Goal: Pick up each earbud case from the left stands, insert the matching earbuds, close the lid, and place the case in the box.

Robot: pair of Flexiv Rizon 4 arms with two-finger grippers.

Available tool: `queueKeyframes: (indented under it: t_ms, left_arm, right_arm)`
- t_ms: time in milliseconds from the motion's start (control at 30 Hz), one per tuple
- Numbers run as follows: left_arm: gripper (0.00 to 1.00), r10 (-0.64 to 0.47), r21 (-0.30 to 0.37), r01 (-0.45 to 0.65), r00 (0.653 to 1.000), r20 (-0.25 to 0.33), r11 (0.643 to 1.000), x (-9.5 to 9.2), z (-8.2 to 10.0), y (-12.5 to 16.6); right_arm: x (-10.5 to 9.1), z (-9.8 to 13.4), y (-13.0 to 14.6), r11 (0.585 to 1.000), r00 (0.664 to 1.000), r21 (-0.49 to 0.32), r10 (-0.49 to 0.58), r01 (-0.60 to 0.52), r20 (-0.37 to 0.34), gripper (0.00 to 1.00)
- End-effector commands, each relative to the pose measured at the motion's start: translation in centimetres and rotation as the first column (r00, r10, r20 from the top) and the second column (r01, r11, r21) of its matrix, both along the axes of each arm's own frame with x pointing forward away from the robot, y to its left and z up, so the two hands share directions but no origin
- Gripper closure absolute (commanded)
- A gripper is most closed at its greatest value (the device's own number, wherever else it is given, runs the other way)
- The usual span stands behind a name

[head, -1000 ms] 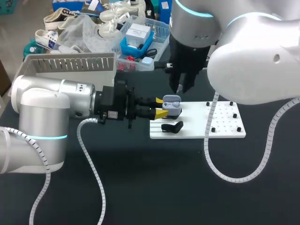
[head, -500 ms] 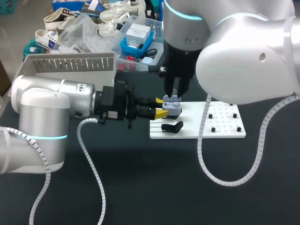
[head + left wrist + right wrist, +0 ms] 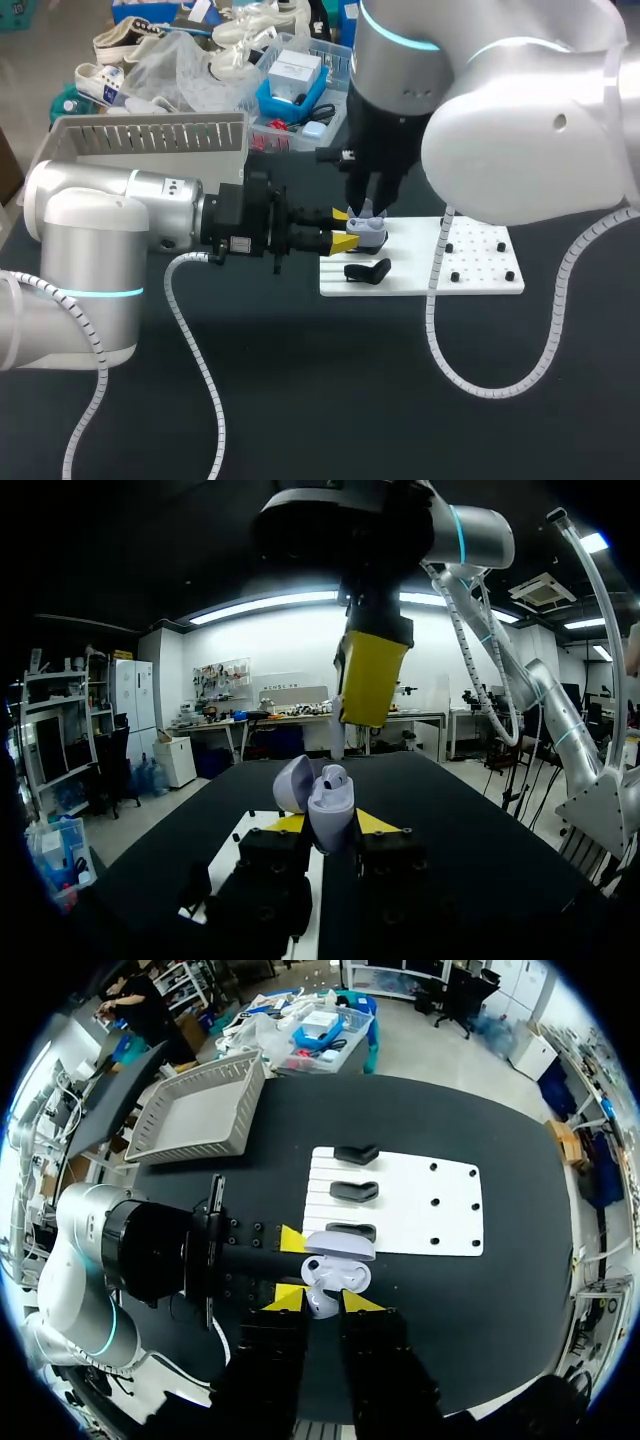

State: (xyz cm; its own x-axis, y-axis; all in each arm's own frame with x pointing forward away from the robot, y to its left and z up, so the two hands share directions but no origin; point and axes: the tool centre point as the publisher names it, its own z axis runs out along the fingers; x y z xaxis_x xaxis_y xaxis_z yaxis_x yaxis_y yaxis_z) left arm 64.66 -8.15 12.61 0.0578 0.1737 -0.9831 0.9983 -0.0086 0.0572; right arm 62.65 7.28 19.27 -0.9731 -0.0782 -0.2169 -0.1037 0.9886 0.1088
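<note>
The left jaws clamp the open earbud case over the left end of the white board. The right jaws sit just above it, nearly closed. Risk: an off-centre push jams the earbud, tilts the case or knocks the lid shut.

Wears glossy white rounded shells on left arm and right arm, with glowing cyan rings at the joints. Trails white coiled cables and ends in black wrist blocks with bright yellow fingertips.
</note>
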Motion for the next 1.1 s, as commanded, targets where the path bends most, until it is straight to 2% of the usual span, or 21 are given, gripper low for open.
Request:
queueKeyframes:
  t_ms: [33, 1100]
  left_arm:
    - [1.0, 0.003, 0.001, -0.003, 1.0, 0.001, 1.0, 0.0, 0.0, -0.1]
    - [1.0, 0.003, 0.001, -0.003, 1.0, 0.001, 1.0, 0.0, 0.0, -0.1]
  right_arm:
    - [0.6, -0.5, 0.5, 1.0, 1.0, -0.002, 0.009, -0.009, -0.002, 1.0]
    - [1.1, -2.0, 0.6, 0.997, 0.997, 0.025, 0.068, -0.068, -0.027, 1.0]
